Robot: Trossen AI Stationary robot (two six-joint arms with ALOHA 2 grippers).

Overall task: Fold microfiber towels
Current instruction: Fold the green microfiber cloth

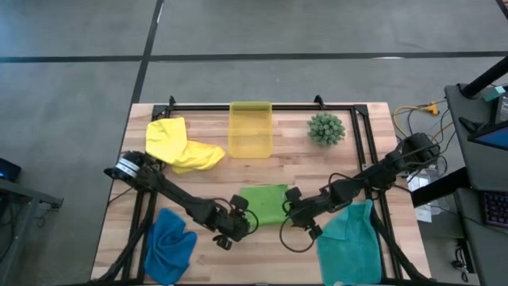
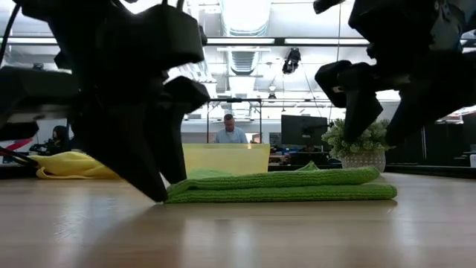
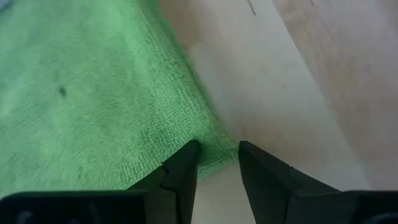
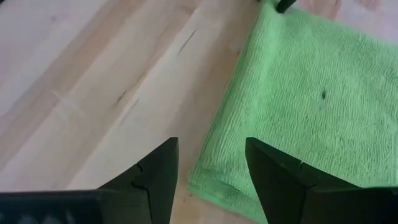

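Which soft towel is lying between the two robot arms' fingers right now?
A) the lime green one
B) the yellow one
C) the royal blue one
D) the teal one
A: the folded lime green microfiber towel lies flat in the middle of the wooden table, with the left gripper at one corner and the right gripper at another.

Yellow bin (image 1: 250, 129) beside spiky plant (image 1: 326, 129) on table (image 1: 357, 135).

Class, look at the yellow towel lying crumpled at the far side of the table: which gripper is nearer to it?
Left. The left gripper sits at the lime green towel's corner, on the yellow towel's side; the right gripper is at the green towel's opposite edge, farther off.
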